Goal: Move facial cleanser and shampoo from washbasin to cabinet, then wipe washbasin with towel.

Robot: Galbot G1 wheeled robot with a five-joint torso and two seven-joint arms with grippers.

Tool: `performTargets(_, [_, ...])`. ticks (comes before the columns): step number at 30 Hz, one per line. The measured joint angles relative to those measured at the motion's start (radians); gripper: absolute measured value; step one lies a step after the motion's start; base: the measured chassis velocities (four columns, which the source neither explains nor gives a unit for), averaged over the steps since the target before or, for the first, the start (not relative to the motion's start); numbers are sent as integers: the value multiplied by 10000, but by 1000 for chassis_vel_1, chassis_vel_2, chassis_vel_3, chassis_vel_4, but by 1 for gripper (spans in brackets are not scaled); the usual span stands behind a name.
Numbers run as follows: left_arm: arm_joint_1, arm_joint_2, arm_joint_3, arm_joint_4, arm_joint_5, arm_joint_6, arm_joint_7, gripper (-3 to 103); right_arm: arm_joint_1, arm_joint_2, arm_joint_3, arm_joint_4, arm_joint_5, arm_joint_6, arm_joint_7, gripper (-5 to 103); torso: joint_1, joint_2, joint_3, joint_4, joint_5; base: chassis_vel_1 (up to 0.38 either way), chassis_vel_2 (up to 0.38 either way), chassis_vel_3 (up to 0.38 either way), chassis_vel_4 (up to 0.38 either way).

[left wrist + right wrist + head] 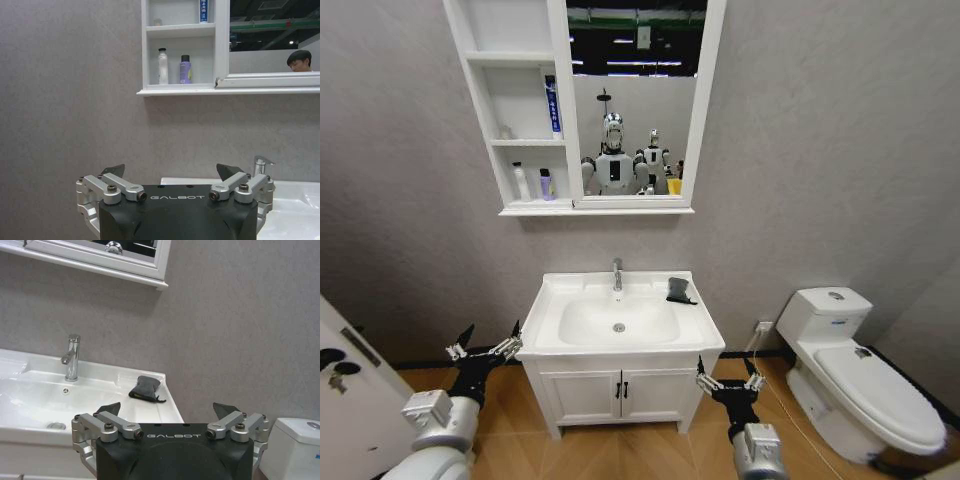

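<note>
A: Quick status. Left gripper hangs low beside the basin's left front corner, jaws spread wide, nothing in them. Right gripper sits just off the right front corner, jaws also wide and empty.

B: Bottles?

A: Two small ones on the cabinet's bottom shelf, a white bottle and a purple bottle, close together. A blue tube stands on the middle shelf. None on the basin rim. So the moving part looks done, I'd judge.

B: Towel?

A: Towel lies crumpled on the back right corner of the basin, right of the tap, apart from it. Wipe not started.

B: Risks?

A: Main one: the towel is thick and bunched on slick ceramic, so the fingertips could scrape the rim or pinch only a fold and drop it mid-wipe. It's also near the back edge by the wall; a push could slide it off. The right arm reaching up from below could clip the front lip.

B: Tap?

A: Yes, a wide sweep could hit it. And a loose grip means the towel bunches, leaving the bowl around the drain unwiped.
</note>
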Motion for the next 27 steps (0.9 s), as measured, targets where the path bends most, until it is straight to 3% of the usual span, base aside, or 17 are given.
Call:
performTargets(17, [0,-1,0,0,0,1,-1,100,140,-263,-212,-314,104,-2,-288,100,-1,1,0,-1,1,371,-361,-356,358])
performTargets(27, [5,-1,-2,0,1,1,-11,100,149,-197,-102,-706,-433,989,-1030,100,-15,9,-5,3,-11,278,-284,-298,275])
